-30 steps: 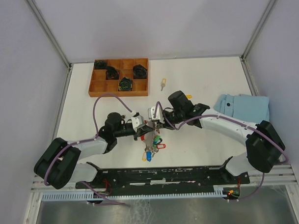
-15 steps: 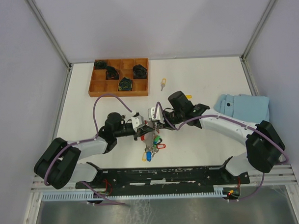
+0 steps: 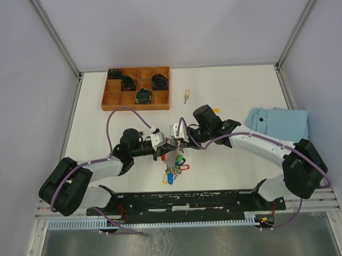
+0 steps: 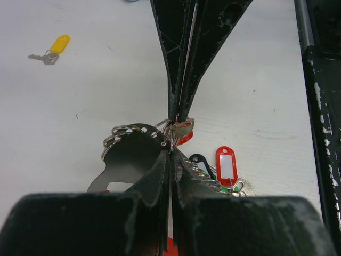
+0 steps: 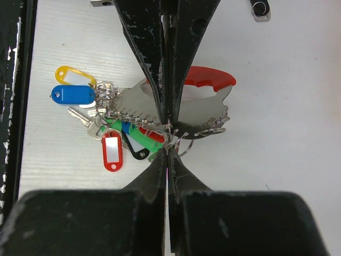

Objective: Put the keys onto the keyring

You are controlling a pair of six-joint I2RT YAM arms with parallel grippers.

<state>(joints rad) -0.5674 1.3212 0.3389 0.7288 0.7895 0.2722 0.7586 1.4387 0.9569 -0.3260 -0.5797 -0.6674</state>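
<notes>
The keyring (image 3: 173, 163) lies at mid-table, a bunch with a red curved strap (image 5: 210, 78), a grey metal plate (image 5: 200, 109) and blue (image 5: 74, 95), yellow, green and red (image 5: 112, 152) tags. My left gripper (image 3: 168, 148) and right gripper (image 3: 179, 143) meet tip to tip above it. Both are shut on thin wire rings at the bunch's top: the left in the left wrist view (image 4: 171, 152), the right in the right wrist view (image 5: 168, 150). A loose key with a yellow tag (image 3: 186, 94) lies further back, also in the left wrist view (image 4: 53, 48). Another yellow tag (image 3: 216, 110) peeks out beside the right arm.
A wooden compartment tray (image 3: 136, 88) holding black round parts stands at the back left. A folded blue cloth (image 3: 277, 122) lies at the right. A black rail (image 3: 185, 199) runs along the near edge. A small black object (image 5: 260, 9) lies beyond the bunch.
</notes>
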